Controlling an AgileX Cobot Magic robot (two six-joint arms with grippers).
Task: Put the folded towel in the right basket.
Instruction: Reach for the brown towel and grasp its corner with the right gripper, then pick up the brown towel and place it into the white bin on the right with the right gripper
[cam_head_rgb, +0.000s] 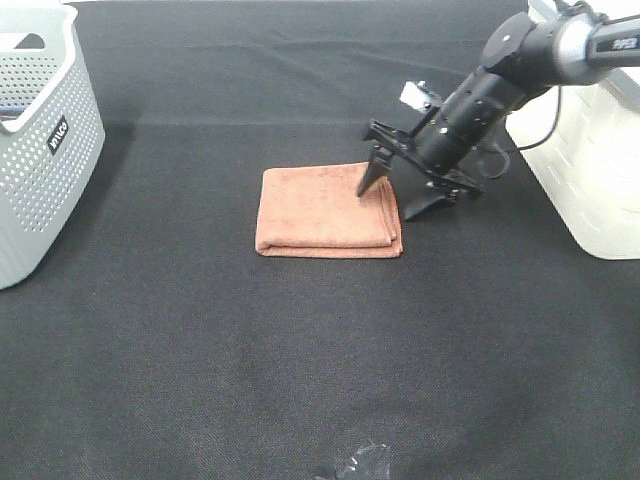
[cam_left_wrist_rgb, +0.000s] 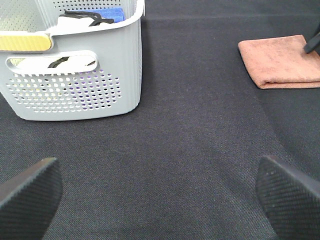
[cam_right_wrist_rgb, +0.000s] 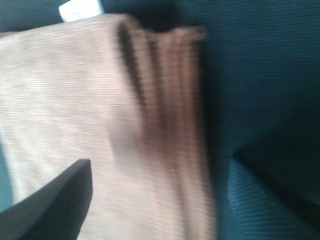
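Note:
The folded brown towel (cam_head_rgb: 325, 213) lies flat on the black cloth at the middle of the table. My right gripper (cam_head_rgb: 395, 198) is open and straddles the towel's right edge: one fingertip (cam_head_rgb: 368, 183) rests on top of the towel, the other (cam_head_rgb: 420, 208) is on the cloth just right of it. The right wrist view shows the towel (cam_right_wrist_rgb: 100, 130) close up between the open fingers (cam_right_wrist_rgb: 55, 200). The right basket (cam_head_rgb: 590, 165) is white and stands at the right edge. My left gripper (cam_left_wrist_rgb: 160, 197) is open and empty, out of the exterior view; the towel (cam_left_wrist_rgb: 280, 61) lies far from it.
A grey perforated basket (cam_head_rgb: 40, 150) stands at the left edge; in the left wrist view (cam_left_wrist_rgb: 75, 90) it holds blue and black-and-white items. A small crumpled clear thing (cam_head_rgb: 358, 463) lies at the front edge.

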